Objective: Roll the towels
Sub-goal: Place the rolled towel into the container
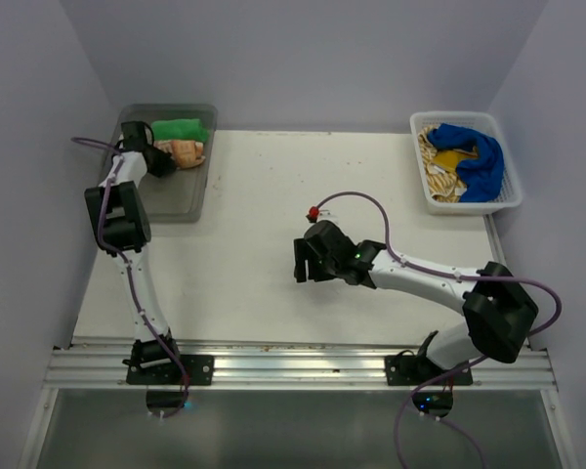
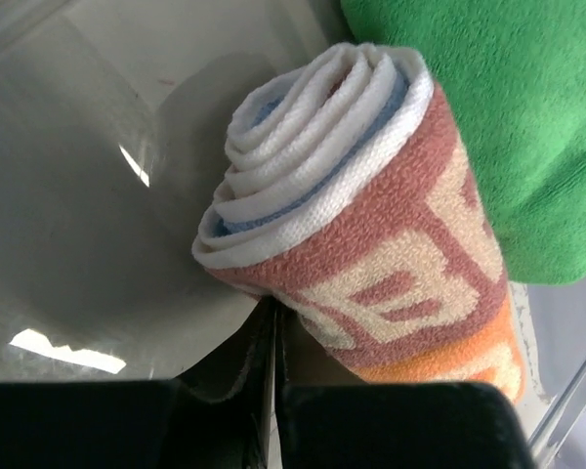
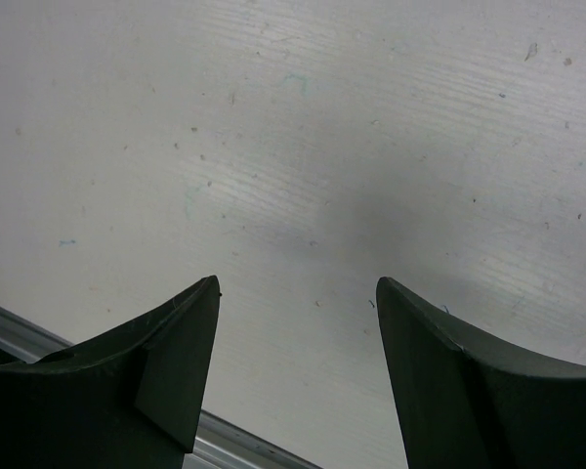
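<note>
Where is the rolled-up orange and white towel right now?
In the top view, the orange-and-white towel lies in the clear tray at the far left corner of the table, right beside the green towel.

Upper left of the top view: a clear rectangular plastic tray [image 1: 176,198] is sitting on the white flat table [image 1: 273,195], holding a rolled green cloth towel [image 1: 182,129] at its far end, with a rolled orange-and-white printed towel [image 1: 187,151] lying just in front, against it. Upper right: a white slatted plastic basket [image 1: 472,208] is holding a deep blue crumpled towel [image 1: 476,156] lying over a yellow-tan patterned towel [image 1: 436,173].

Right hand [image 3: 298,279], fingers apart, apparently clear of speckled white table [image 3: 322,147].
</note>
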